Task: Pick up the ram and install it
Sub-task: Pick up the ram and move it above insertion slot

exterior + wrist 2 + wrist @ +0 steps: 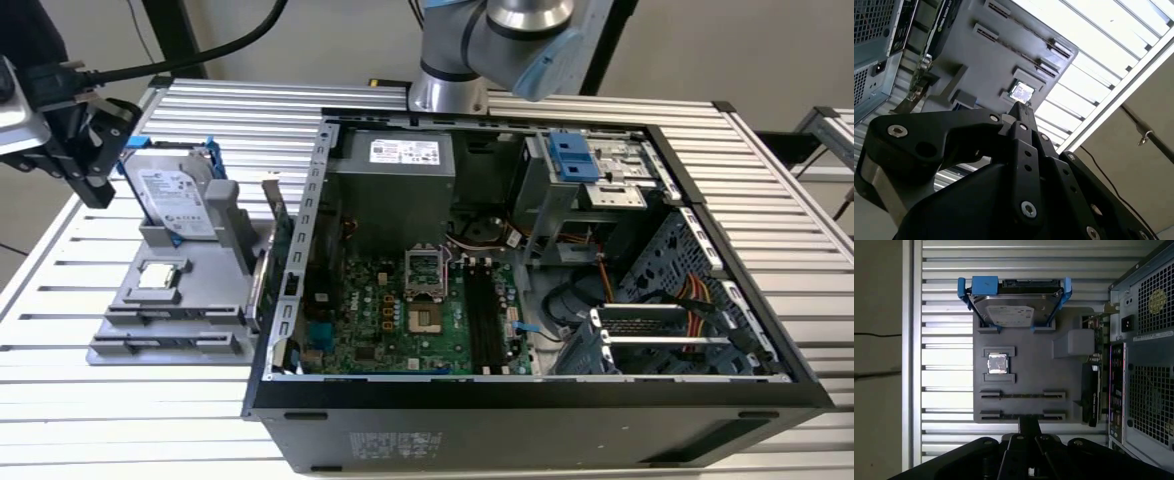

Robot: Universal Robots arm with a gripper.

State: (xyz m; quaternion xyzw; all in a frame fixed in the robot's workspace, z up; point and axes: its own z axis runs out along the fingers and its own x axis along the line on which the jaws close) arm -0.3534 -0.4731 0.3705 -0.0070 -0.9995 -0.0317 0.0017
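Both fingers [1026, 120] of the gripper [96, 195] meet, empty, beside the upright hard drive [174, 190].

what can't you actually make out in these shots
1. The ram: in the first wrist view the grey holder's long slots show just thin dark lines, seen edge-on; a stick there cannot be confirmed.
2. Motherboard slots: exterior view, too small to tell filled from empty.
3. Much of the holder: second wrist view, hidden behind the shut gripper.
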